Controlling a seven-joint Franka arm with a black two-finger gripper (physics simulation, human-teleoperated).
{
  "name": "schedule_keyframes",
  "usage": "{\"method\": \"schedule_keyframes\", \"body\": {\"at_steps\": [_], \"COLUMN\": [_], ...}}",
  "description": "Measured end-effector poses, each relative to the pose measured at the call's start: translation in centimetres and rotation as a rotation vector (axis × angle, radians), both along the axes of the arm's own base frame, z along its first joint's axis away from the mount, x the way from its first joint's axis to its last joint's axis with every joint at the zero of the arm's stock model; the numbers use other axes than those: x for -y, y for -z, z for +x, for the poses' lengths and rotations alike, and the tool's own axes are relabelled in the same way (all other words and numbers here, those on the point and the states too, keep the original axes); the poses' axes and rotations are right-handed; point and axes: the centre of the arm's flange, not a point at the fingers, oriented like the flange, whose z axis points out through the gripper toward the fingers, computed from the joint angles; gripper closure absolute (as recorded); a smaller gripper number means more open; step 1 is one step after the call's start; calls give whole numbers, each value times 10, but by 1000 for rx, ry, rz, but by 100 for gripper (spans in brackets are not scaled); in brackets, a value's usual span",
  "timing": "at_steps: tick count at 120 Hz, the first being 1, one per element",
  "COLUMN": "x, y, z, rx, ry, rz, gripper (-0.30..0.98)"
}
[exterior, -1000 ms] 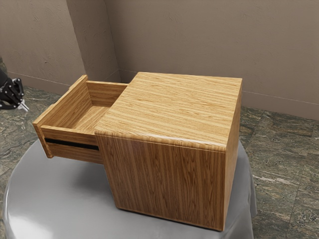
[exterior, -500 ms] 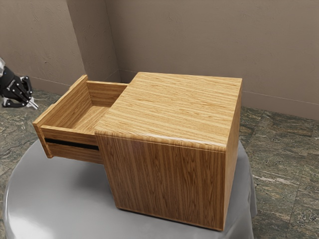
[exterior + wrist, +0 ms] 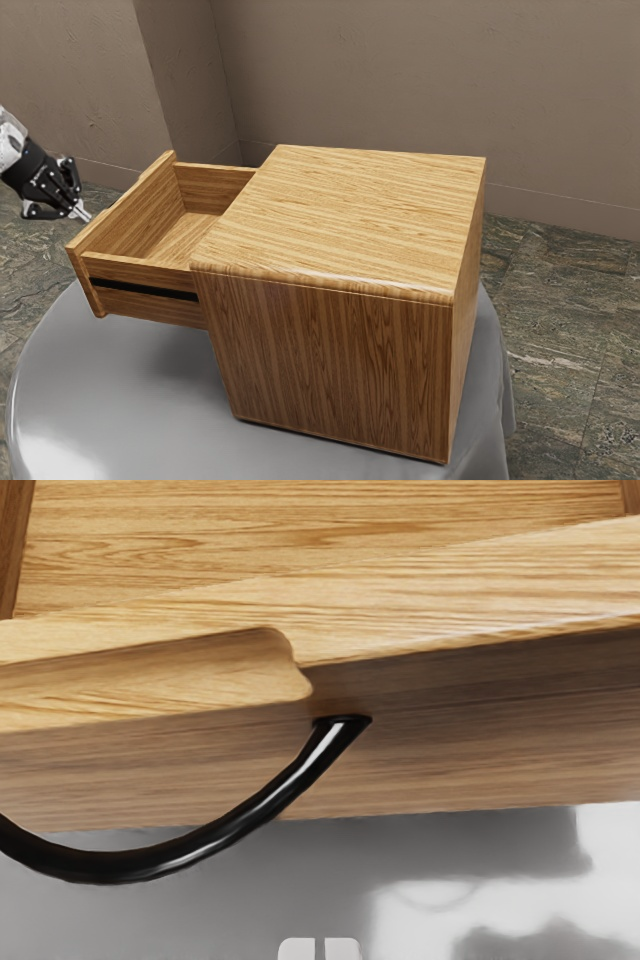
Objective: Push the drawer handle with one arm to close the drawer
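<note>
Well, the drawer (image 3: 142, 272): it stood far out of the wooden cabinet (image 3: 350, 210), level, and pointed toward the exterior view's left, its line of travel running between that side and the cabinet.
Drawer front (image 3: 132, 203): upright, its long axis lay crosswise to that travel, slanting in the exterior view from the near corner at the left to the far corner nearer the cabinet. A shallow notch was cut into its top edge.
Handle (image 3: 215, 835): a glossy black bow on the outer face of the drawer front, its long axis along the panel and its curve bulging outward, away from the cabinet. One end met the wood just below the end of the notch (the other ran out of the wrist view, so I could not follow it).
Gripper (image 3: 80, 212): clenched on nothing, the fingertips (image 3: 297, 950) side by side with a thin slit between them. It hung tilted off the outer side of the drawer front, near it, aimed down and toward the exterior view's right. In the wrist view, the tips were apart from the handle.
Runner (image 3: 142, 291): a black strip along the drawer's near side wall, parallel to its travel.
Table (image 3: 100, 410): round, under a glossy gray cloth, it bore the cabinet; the open drawer jutted out above it.
Surroundings: a brown wall (image 3: 380, 80) rose behind a mottled stone floor (image 3: 560, 340).
</note>
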Motion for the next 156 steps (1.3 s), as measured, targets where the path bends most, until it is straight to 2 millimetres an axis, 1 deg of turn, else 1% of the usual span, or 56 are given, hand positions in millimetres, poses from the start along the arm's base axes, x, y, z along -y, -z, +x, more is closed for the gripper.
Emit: {"method": "schedule_keyframes", "body": {"at_steps": [14, 36, 79, 103, 116, 132, 146, 156], "x": [0, 5, 13, 23, 31, 36, 45, 47], "y": [5, -2, 1, 4, 6, 8, 9, 9], "z": [4, 16, 24, 31, 37, 42, 50, 52], "rx": [2, 26, 29, 22, 23, 23, 24, 29], "ry": [7, 9, 11, 18, 26, 24, 25, 18], "rz": [-1, 20, 8, 6, 11, 15, 14, 1], "gripper": [79, 79, 79, 79, 79, 79, 79, 79]}}
